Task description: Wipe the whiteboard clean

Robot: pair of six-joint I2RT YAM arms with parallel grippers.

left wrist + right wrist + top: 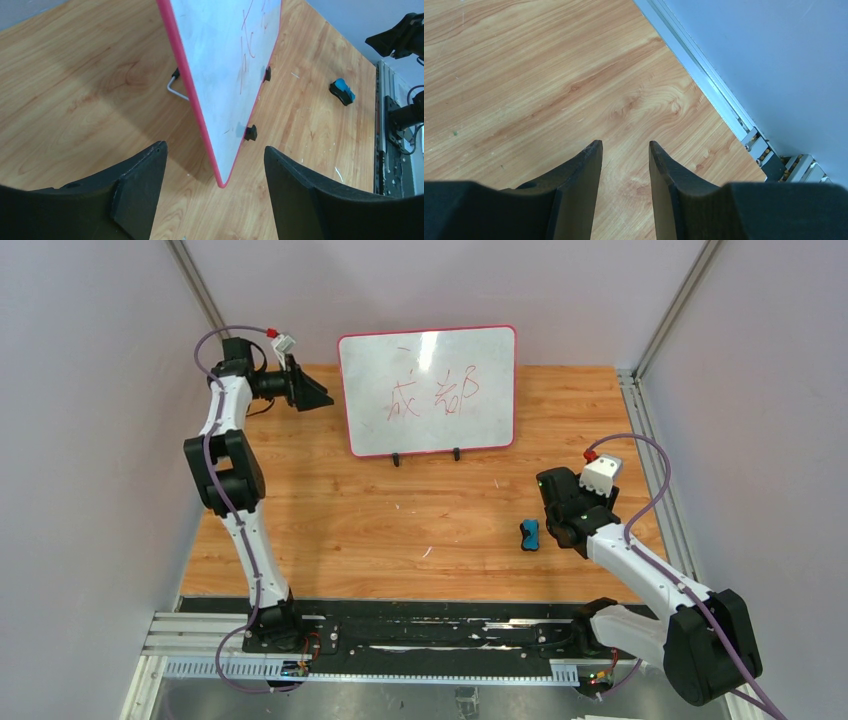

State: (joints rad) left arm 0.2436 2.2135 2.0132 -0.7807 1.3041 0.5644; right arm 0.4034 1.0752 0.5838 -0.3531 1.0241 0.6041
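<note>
While the whiteboard (428, 390) stood propped near the far edge of the wooden table (400, 530), tilted slightly back on two small black feet (396, 459) and a thin wire stand (175, 87) behind it, both arms were clear of it. The left gripper (312, 393) hovered just beside the board's left edge with its jaws spread wide and empty; in the left wrist view, the board's lower corner lay ahead of the gap, untouched. The right gripper (624, 145) hung over bare wood near the table's right rail, jaws parted with nothing between them. The blue-and-black eraser (530, 535) lay on the table just beside the right arm's wrist, well apart from the board.

The board was a flat rectangular panel with a glossy white face, a thin red-pink frame with rounded corners, and red handwritten characters (430, 395) across its middle. It was judged light and stiff, with a slippery face, and likely to slide or tip backward under wiping pressure. The best hold appeared to be the frame at the left edge, pinched across its thin section, which would brace the board. The table showed a matte, orange-toned wood grain.
</note>
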